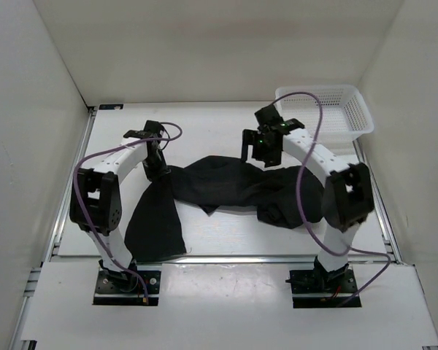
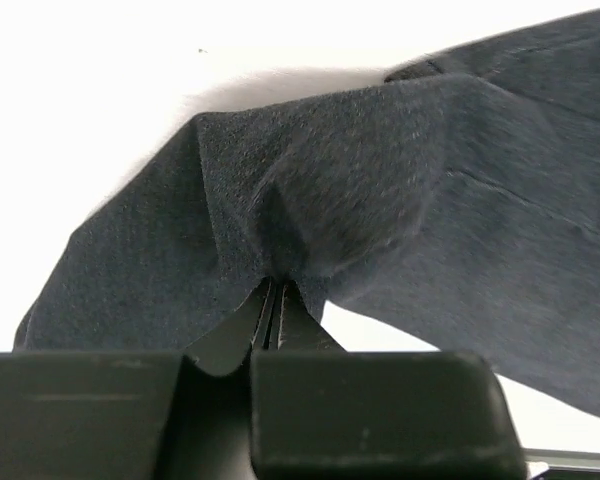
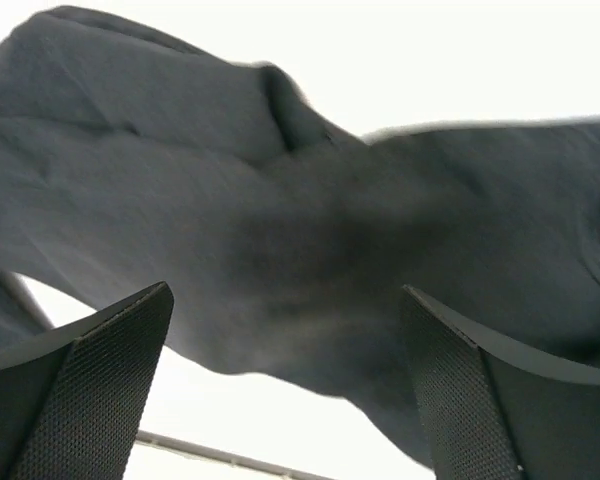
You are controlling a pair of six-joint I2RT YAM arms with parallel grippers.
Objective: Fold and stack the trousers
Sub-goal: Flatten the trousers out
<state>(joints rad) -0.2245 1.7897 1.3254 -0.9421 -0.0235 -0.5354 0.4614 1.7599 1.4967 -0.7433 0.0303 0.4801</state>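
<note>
Across the middle of the counter [image 1: 226, 127], toward the front edge: black trousers [image 1: 226, 186], crumpled, soft, limp and light. Left fingers [image 2: 242, 325] clamped on a raised fold; right fingers [image 3: 90, 370] apart over the cloth. Best hold, by judgement: waistband corners or leg hems.

The trousers [image 2: 380, 190] are soft black cloth, matt and fuzzy. On the right gripper [image 3: 285, 300] the pads [image 3: 90, 390] have a rough woven texture (like webbing). The basket [image 1: 361, 113] is white plastic mesh.
</note>
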